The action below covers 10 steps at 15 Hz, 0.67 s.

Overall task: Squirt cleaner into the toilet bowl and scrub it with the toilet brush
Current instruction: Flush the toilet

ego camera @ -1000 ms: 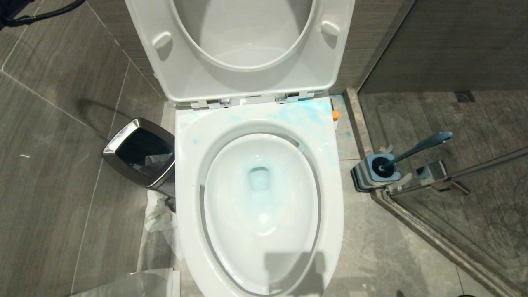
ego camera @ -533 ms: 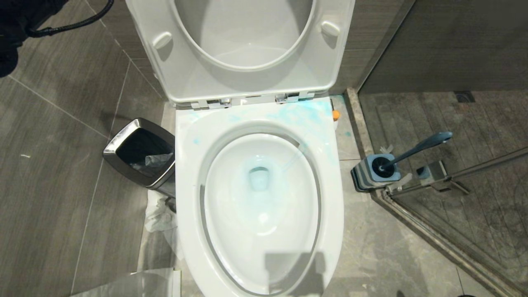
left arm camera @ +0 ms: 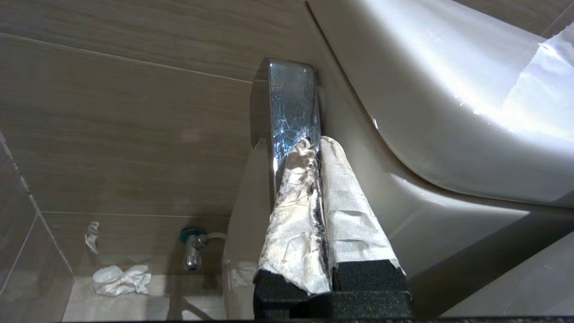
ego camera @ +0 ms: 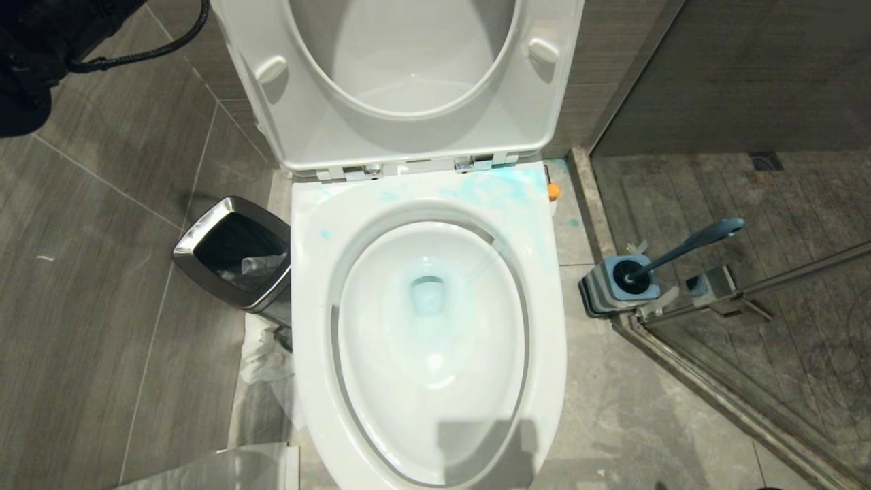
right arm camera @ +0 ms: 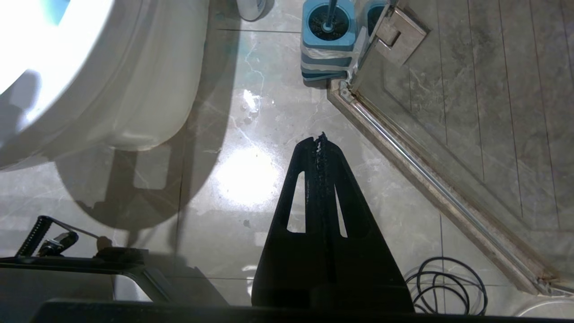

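The white toilet bowl (ego camera: 429, 327) stands open with its lid up, and blue cleaner (ego camera: 497, 187) is smeared over the back of the rim and tints the water. The toilet brush (ego camera: 687, 245) sits in its blue holder (ego camera: 612, 289) on the floor right of the toilet, also seen as the holder (right arm camera: 327, 27) in the right wrist view. My left gripper (left arm camera: 314, 141), fingers wrapped in white paper, is shut and empty, up beside the toilet's tank with its tips at the chrome flush lever. My right gripper (right arm camera: 320, 137) hangs shut and empty over the floor.
A steel bin (ego camera: 235, 255) with a bag stands left of the toilet, with crumpled paper (ego camera: 262, 354) at its foot. A glass shower partition and its threshold (ego camera: 714, 381) run along the right. A water valve (left arm camera: 193, 244) sits on the wall. My left arm (ego camera: 34, 54) shows at top left.
My left arm and its cable have come further into the top left corner of the head view. The toilet, brush and bin stay where they were.
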Available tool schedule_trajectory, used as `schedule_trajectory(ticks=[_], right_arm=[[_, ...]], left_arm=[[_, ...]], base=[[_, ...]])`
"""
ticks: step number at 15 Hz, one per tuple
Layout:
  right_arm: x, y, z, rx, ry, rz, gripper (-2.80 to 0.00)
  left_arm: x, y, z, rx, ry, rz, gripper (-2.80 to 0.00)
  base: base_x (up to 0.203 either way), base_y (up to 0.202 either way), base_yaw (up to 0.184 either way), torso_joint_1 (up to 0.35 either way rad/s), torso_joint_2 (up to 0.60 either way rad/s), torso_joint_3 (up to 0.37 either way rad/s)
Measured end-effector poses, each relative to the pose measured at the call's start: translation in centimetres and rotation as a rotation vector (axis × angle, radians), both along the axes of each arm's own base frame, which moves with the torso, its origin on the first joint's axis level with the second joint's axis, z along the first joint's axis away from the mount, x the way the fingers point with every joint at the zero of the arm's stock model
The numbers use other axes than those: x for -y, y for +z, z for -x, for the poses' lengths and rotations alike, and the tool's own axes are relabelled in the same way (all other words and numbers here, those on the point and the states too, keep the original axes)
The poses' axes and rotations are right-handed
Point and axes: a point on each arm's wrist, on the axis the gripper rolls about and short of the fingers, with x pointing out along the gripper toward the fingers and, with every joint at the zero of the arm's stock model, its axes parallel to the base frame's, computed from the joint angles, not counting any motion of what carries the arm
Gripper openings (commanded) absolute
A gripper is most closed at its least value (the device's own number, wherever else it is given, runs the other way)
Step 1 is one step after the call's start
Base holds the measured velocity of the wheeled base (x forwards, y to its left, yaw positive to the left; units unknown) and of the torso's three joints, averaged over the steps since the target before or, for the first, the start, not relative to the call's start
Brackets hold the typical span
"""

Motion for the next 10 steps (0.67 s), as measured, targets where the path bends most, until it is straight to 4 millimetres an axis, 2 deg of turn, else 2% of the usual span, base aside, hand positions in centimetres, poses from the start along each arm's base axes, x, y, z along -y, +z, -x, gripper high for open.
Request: schedule_trajectory(ticks=[4,10], right_arm=[[0.00,0.01,0.00,0.001,0.000,0.000,-2.80],[0.00,0.01,0.00,0.000,0.000,0.000,-2.80]], left_arm=[[0.64,-1.01,-0.95,-0.040,-0.014,-0.005,-2.80],[1.06,-1.03,-0.96,-0.037,-0.025,-0.004,-2.80]], base=[[0.000,0.000,0.000,0.000,0.00,0.000],[0.000,0.000,0.000,0.000,0.00,0.000]])
